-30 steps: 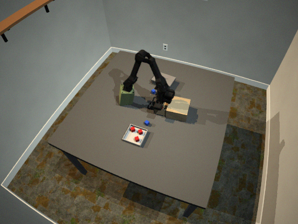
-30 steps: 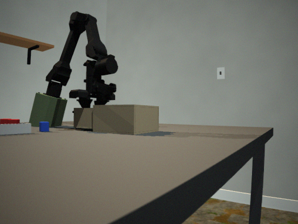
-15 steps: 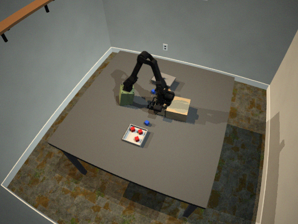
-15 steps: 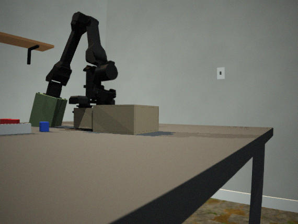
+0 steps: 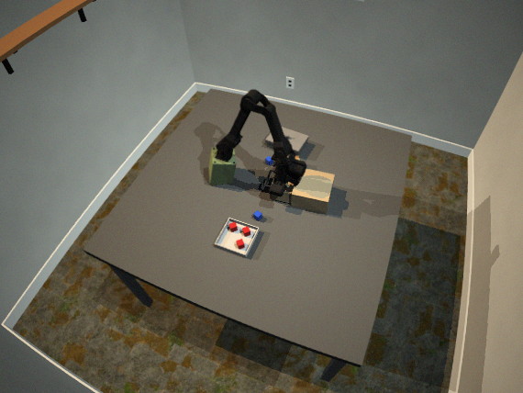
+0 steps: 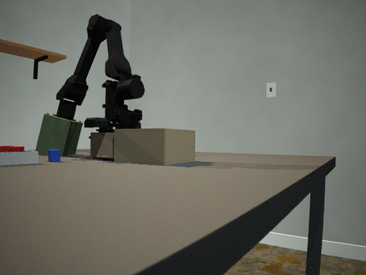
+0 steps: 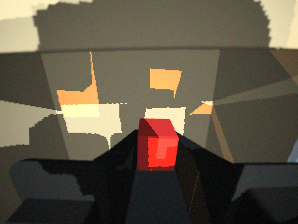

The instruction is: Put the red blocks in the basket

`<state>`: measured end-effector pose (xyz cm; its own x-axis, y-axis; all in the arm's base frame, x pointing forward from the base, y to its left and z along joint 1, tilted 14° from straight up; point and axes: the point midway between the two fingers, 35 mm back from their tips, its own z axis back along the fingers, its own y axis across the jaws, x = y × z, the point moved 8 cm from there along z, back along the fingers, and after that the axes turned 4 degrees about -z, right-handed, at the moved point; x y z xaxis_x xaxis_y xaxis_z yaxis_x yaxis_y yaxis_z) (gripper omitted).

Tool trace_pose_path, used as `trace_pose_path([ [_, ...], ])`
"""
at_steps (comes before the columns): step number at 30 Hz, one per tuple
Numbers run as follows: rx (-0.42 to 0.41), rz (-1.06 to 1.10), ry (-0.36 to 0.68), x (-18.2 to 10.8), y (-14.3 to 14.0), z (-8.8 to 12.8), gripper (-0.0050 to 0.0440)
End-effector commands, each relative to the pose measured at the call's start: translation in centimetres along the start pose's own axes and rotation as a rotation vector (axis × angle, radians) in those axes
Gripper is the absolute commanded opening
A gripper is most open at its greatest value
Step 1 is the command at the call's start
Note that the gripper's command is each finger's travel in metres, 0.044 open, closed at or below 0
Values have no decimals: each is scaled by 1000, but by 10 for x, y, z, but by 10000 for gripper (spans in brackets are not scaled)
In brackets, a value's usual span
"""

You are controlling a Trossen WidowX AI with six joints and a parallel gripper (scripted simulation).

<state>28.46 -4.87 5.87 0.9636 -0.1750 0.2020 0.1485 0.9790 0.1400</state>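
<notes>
My gripper (image 5: pixel 274 187) (image 7: pixel 154 134) is low inside the pulled-out drawer (image 6: pixel 102 144) of the tan cabinet (image 5: pixel 314 188) (image 6: pixel 154 146). It is shut on a red block (image 7: pixel 158 145), which sits between the dark fingers in the wrist view. In the top and exterior views the fingertips and this block are hidden by the arm and the drawer wall. The white basket (image 5: pixel 230 249) (image 6: pixel 19 158) stands upright in front of the cabinet and holds three red blocks (image 5: pixel 239 243) (image 6: pixel 11 148).
A blue block (image 5: pixel 258 215) (image 6: pixel 54 155) lies between the basket and the drawer. Another blue block (image 5: pixel 269 160) lies behind the arm. A grey lidded box (image 5: pixel 286 136) stands at the back. The arm's green base (image 5: pixel 222 167) (image 6: pixel 58 135) is to the left.
</notes>
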Motion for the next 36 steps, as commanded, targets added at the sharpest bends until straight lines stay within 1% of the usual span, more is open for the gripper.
trace_pose_path([
  [1,-4,-2,-4,0,0,4,0],
  [6,-4,-2,-4,0,0,17,0],
  [11,-4,-2,-4,0,0,19,0],
  [16,-4,-2,-4,0,0,52,0],
  [18,-4,-2,-4,0,0,52,0],
  [27,-4,-2,-4,0,0,112,0],
  [28,-4,-2,-4,0,0,115,0],
  [35,-4,-2,-4,0,0,115,0],
  [36,-3,-69,-4,-3,-9,115,0],
])
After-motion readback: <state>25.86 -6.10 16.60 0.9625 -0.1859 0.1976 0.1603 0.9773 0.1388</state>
